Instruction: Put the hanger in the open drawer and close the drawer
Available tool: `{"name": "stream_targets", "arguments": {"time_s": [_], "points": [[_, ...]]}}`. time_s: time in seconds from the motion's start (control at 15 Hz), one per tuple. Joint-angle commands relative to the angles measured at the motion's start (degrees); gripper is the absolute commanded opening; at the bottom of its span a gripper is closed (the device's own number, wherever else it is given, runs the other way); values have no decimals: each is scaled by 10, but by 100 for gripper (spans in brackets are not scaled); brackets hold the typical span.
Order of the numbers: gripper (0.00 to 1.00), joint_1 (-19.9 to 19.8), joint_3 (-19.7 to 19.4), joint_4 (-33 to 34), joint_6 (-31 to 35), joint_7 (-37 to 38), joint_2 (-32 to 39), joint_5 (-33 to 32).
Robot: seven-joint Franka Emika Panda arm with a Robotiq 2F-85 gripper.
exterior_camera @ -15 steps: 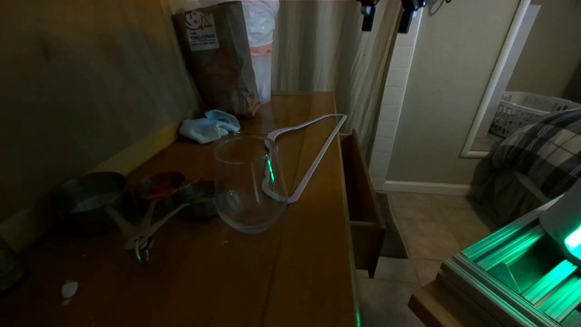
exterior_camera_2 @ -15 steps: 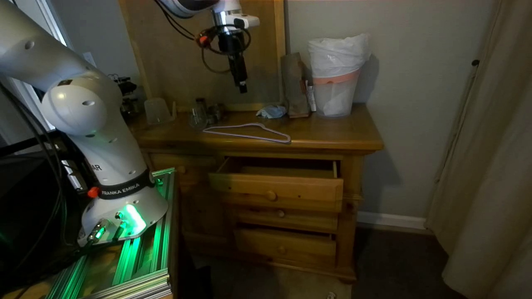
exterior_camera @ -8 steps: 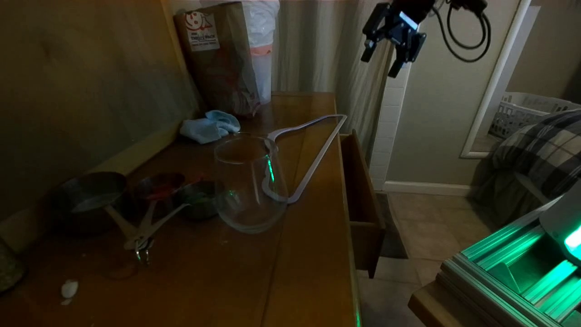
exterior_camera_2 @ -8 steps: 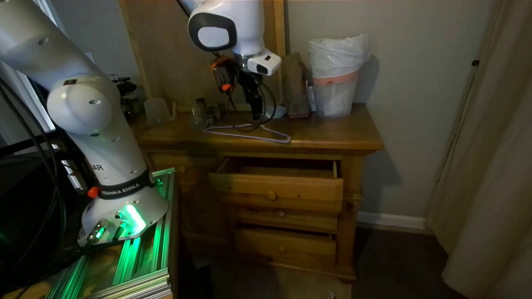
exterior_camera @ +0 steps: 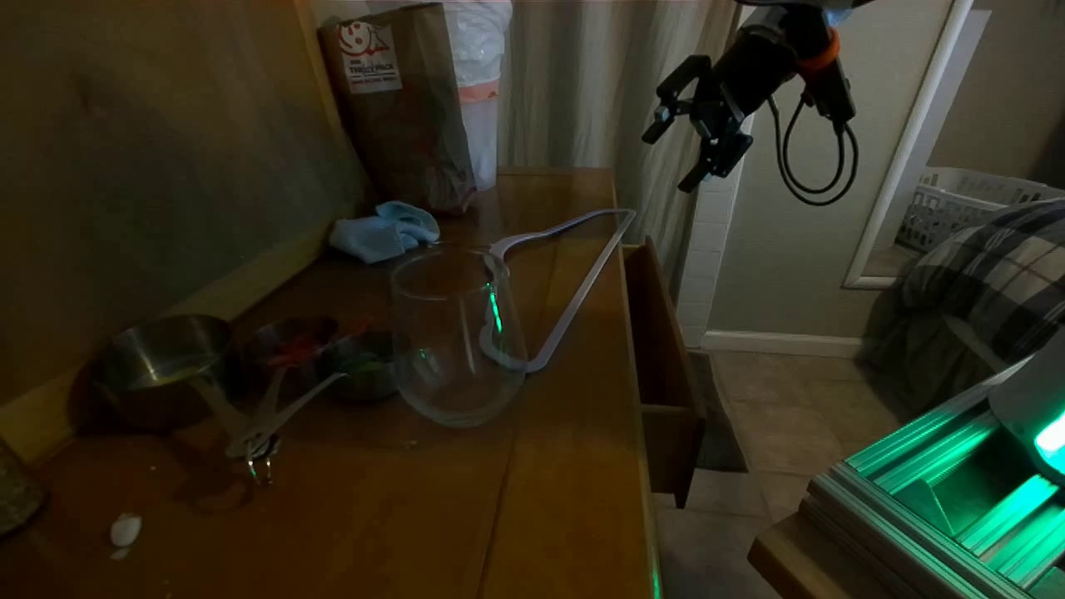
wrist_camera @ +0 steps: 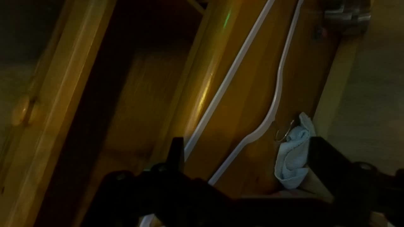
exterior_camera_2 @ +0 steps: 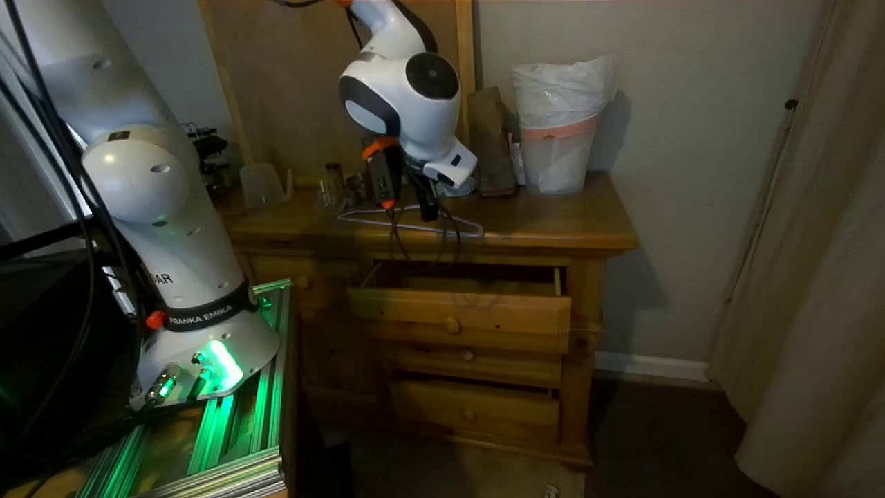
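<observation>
And it's prob. the approach: gripper (exterior_camera: 668,161) wide w/ nothing held, hanger (wrist_camera: 229,75) atop dresser (exterior_camera_2: 574,220), drawer (exterior_camera_2: 477,309) at hanger's 5 o'clock in an exterior view, so next needs lowering & pinching.

In an exterior view, my gripper (exterior_camera: 668,162) hangs higher than the hanger (exterior_camera: 582,291), which lies on the dresser top (exterior_camera: 574,482), glass (exterior_camera: 458,391) before it, cloth (exterior_camera: 384,233) left, drawer (exterior_camera: 672,445) jutting out right.

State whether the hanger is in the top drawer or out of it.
Out: the wrist view shows the hanger lying on the dresser top, not inside the open top drawer.
</observation>
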Motion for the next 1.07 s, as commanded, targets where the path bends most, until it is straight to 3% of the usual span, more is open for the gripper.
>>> {"name": "stream_targets", "arguments": {"time_s": [0.0,0.33,1.0], "points": [[100,-45,41,4,-16,-12,16,13],[100,-50,46,18,-22,-18,44,17],[100,-125,49,95,-132,-181,191,131]]}}
